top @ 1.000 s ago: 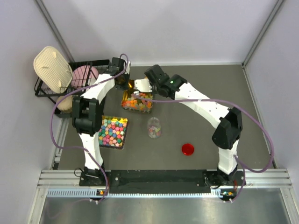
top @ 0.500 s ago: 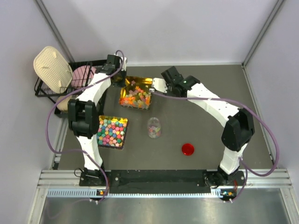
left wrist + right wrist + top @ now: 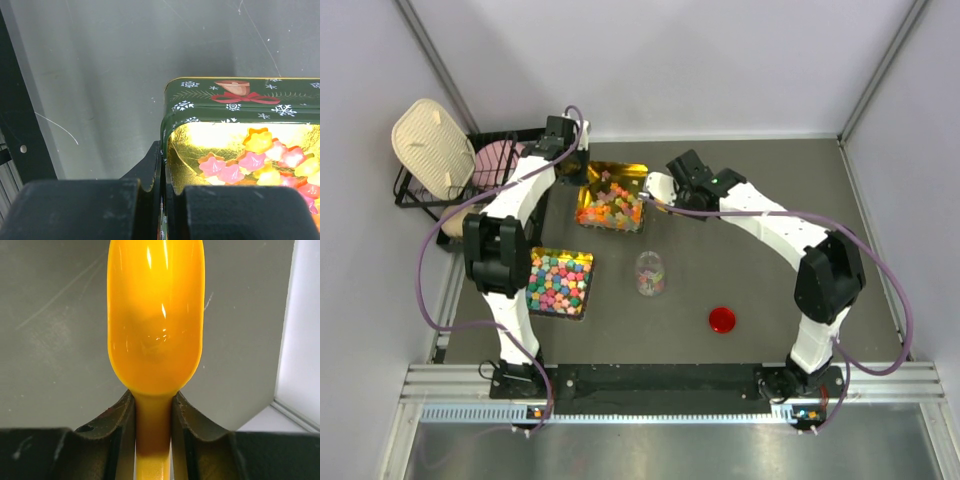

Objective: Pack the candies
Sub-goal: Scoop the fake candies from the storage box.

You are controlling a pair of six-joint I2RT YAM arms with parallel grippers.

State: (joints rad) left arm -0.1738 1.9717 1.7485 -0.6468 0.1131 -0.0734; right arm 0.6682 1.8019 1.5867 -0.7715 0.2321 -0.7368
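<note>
While the left gripper (image 3: 161, 167) stays clenched on the left wall of the tin (image 3: 240, 92), one finger inside the rim and one outside, the tin now sits farther back on the table (image 3: 770, 200) than a second ago. Its gold interior also shows more openly from above, so it looks tipped up or slid back, though I cannot tell which. The candies (image 3: 250, 160) are heaped in it, pink, orange and yellow stars against the gold floor.

Over the same second the right arm swings out to the right of the tin. In the last half second it edges back towards the tin's right rim. The right gripper (image 3: 153, 412) grasps the neck of a yellow spoon (image 3: 155, 320), whose bowl looks empty and hangs over bare table.

That suggests a scoop is about to begin rather than end. The jar (image 3: 650, 272) stands open and well apart from the tin, nearer the bases, with some candy already inside. Its red lid (image 3: 723, 320) lies off to its right.
</note>
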